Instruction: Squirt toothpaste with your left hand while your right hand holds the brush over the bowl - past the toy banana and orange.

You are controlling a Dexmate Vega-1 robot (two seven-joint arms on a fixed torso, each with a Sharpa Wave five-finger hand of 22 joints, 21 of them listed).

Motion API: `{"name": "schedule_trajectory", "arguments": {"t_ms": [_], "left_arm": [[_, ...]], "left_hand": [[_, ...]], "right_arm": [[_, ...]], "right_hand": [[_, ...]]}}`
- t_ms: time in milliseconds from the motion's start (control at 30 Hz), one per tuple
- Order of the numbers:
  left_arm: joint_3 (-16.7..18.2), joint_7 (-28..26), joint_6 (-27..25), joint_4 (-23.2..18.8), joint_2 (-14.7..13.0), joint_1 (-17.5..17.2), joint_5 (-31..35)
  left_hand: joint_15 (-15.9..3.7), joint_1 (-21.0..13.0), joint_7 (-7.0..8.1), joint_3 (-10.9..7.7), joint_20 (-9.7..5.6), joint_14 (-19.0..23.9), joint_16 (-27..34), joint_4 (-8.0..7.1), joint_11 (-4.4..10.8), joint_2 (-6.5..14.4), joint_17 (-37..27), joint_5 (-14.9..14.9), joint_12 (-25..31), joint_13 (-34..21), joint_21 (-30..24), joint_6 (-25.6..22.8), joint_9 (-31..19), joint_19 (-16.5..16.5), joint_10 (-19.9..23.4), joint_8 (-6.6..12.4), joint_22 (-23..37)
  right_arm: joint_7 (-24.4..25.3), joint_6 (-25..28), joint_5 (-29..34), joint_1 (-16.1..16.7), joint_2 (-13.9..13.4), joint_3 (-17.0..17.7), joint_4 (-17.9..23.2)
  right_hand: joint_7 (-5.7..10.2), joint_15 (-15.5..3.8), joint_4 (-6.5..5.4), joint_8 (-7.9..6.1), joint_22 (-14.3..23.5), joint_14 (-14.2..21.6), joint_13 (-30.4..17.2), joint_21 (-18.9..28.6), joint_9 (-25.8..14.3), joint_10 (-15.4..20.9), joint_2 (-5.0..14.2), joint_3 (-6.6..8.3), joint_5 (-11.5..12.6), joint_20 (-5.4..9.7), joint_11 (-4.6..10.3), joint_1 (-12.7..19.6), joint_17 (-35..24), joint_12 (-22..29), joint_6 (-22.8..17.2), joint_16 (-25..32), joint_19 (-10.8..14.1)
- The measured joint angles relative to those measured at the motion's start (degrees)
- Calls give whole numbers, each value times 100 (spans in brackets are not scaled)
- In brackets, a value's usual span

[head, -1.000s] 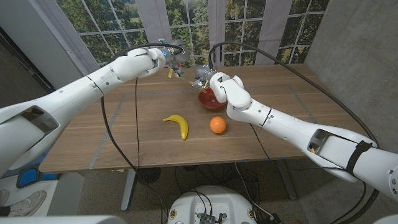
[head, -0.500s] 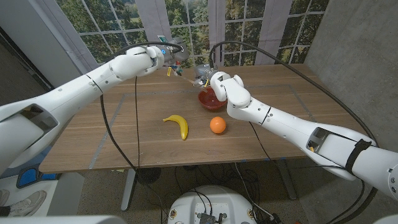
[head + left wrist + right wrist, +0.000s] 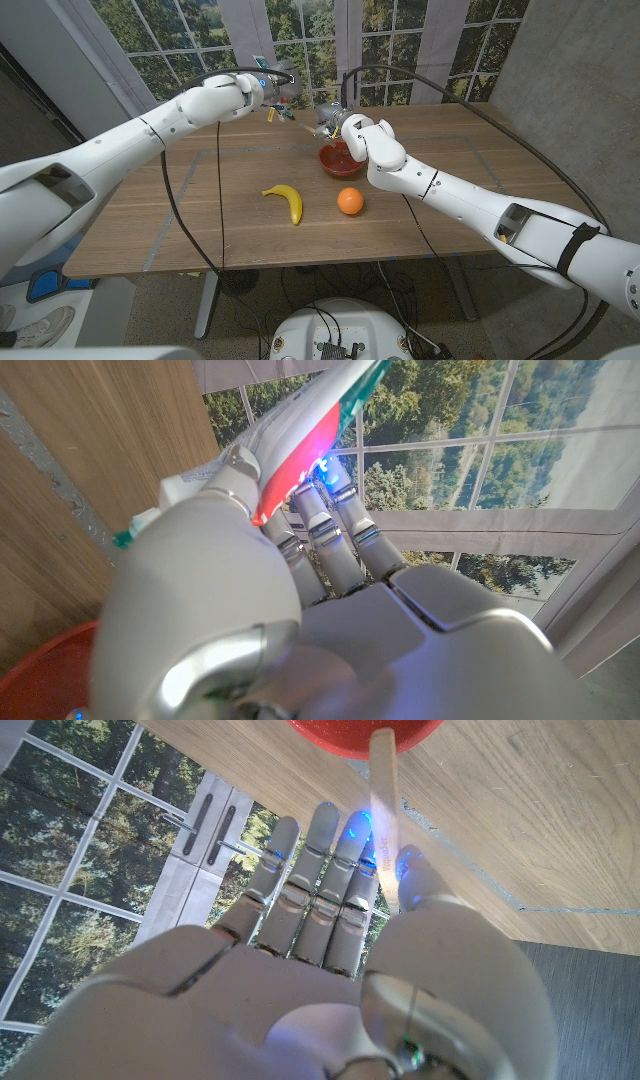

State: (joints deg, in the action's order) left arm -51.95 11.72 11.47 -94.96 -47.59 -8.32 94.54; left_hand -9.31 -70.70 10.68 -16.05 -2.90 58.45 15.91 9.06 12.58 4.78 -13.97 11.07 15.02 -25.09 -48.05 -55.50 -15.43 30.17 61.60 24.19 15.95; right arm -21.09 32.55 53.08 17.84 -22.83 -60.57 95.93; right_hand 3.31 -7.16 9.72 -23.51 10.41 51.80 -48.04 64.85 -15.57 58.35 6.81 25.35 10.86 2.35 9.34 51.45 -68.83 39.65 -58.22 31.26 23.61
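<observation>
- Left hand [image 3: 262, 88] is up in the air at the far side of the surface [image 3: 180, 205], fingers wrapped around the toothpaste tube [image 3: 300, 435]. The left wrist view shows the white, red and green tube pinched against the thumb.
- Right hand [image 3: 352, 130] is closed on the toothbrush [image 3: 383, 810], pale handle running up between thumb and fingers toward the red bowl [image 3: 336, 160]. The bowl sits just under and beside that hand.
- Toy banana [image 3: 286, 199] and orange [image 3: 349, 201] lie nearer the robot, side by side but apart, nobody touching them.
- Looks to me like the lining-up step: both tools gripped, hands close above the bowl, squeeze not obviously started. Can't tell if any paste is out, too small.
- Next move probably needs the tube's nozzle brought right onto the bristles, then a gentle squeeze with the brush held steady.
</observation>
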Motion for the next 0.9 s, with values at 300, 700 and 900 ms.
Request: {"name": "schedule_trajectory", "arguments": {"t_ms": [300,700,900], "left_arm": [[-120,-197,-21,222,89,109,46],[-248,-353,-76,427,190,235,-25],[-285,-398,-100,467,205,267,-66]], "left_hand": [[-1,-60,32,33,13,1,-3,12,0,59,2,-2,-83,-22,-219,32,12,-109,0,0,-50],[-22,-97,28,41,13,21,-6,6,0,96,18,-34,-171,-63,-565,34,43,-252,-1,22,-179],[-21,-97,28,42,14,21,-17,6,-32,96,18,-45,-179,-85,-690,34,42,-313,30,22,-221]], "right_arm": [[144,-293,-114,83,-183,70,255],[320,-647,-171,199,-308,217,461],[359,-718,-182,201,-289,260,424]], "right_hand": [[0,0,0,3,0,0,9,0,-15,1,0,0,-2,2,-1,0,0,0,0,0,-2],[1,0,0,12,0,0,11,14,-29,2,0,0,-22,21,-2,0,1,-26,0,0,-21],[1,22,0,12,0,22,11,22,-18,2,0,0,-23,21,-2,0,1,-26,1,0,-20]]}}
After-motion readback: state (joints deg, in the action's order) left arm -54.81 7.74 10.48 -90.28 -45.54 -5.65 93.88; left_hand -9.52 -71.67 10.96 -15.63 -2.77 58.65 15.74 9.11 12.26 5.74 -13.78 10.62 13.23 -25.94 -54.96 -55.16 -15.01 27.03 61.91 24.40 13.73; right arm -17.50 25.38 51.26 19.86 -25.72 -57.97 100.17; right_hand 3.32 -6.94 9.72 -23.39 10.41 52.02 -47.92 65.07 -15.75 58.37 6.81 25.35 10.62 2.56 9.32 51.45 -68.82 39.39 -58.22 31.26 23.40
